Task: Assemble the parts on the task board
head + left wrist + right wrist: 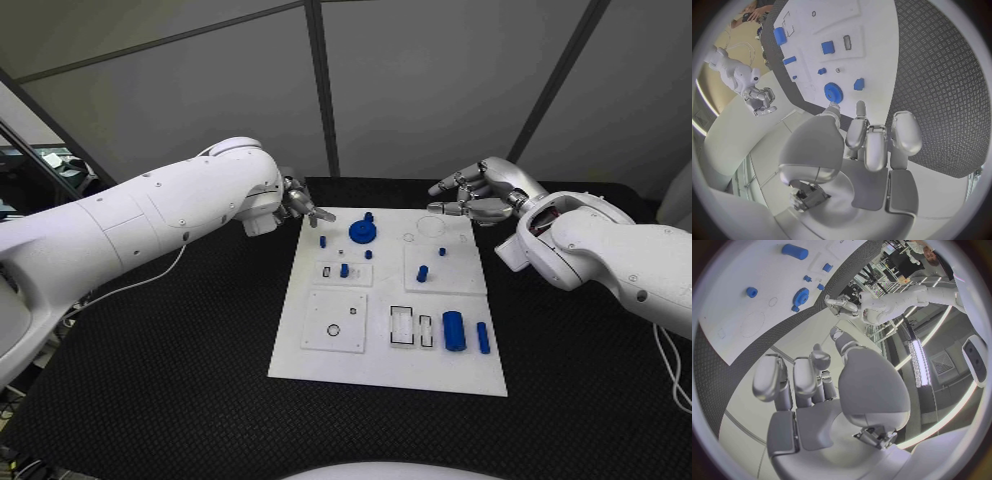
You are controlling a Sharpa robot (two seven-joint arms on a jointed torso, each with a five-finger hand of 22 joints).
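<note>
Above the task board's [387, 375] far end: left hand [299, 203] and right hand [476, 193], fingers loosely curled, holding nothing. Blue gear [362, 232] seated just beside left fingertips [322, 214]; careless descent there risks knocking neighbouring small parts [343, 269] loose.

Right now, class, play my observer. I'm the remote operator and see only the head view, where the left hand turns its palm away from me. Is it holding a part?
Observer: No. The left wrist view shows the left hand with nothing in its palm or between its fingers.
Operator: And the right hand's palm?
Observer: The right wrist view shows the right hand with nothing in it either, its fingers loosely curled.
Operator: Does the round blue part have teeth?
Observer: Yes. The left wrist view shows teeth around the rim of the blue gear on the task board.
</note>
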